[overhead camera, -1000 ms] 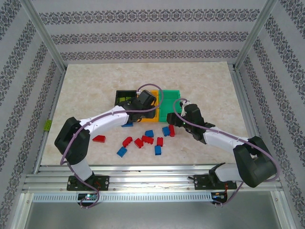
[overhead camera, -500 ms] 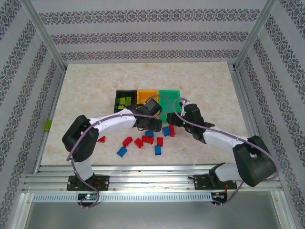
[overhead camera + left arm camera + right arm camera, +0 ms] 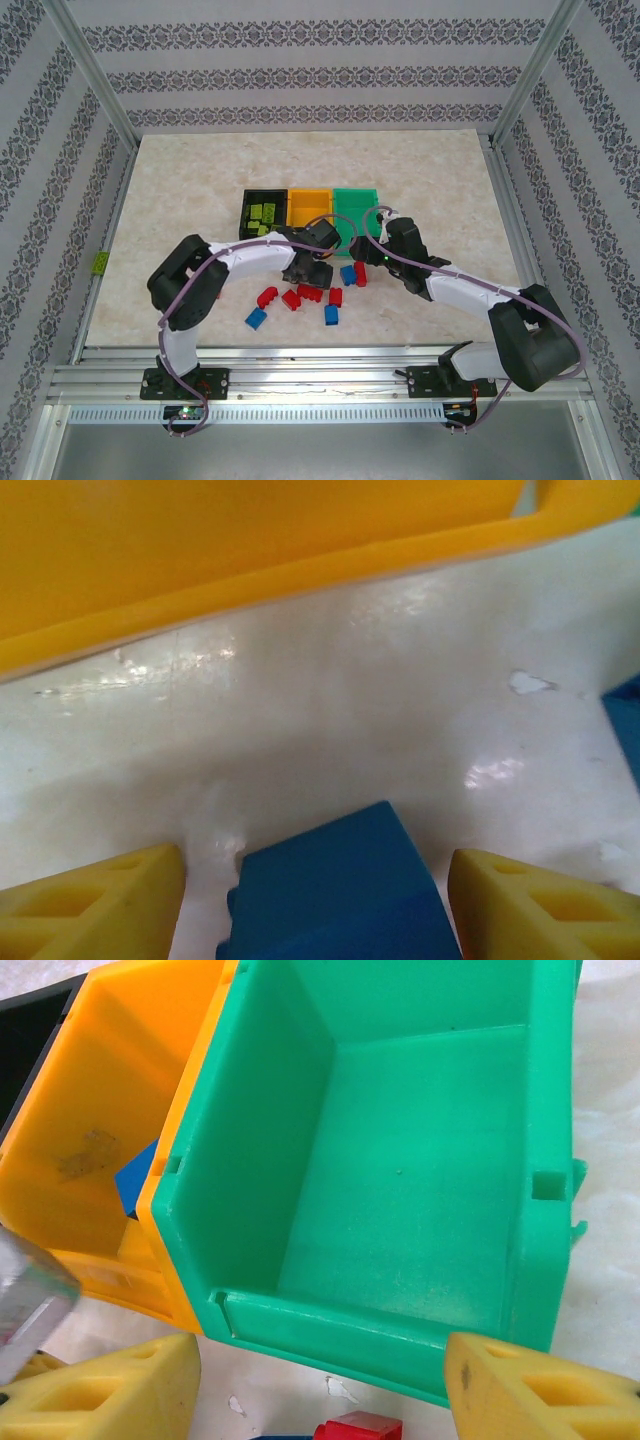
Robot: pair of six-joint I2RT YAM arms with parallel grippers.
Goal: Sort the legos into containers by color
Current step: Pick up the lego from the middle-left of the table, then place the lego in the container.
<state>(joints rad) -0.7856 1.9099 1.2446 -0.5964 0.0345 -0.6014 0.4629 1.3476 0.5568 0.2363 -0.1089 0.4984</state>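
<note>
L pincer (image 3: 316, 872) dropped from orange bin (image 3: 200, 540), now spread astride blue lego (image 3: 340, 905).

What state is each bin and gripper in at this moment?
black bin, upright, holds lime green bricks
orange bin, upright, a blue lego inside
green bin, upright, empty
left gripper, open, fingers either side of a blue brick lying on the table
right gripper, open, holding nothing, at the green bin's near wall
loose legos, red and blue, unsorted on the table
</note>
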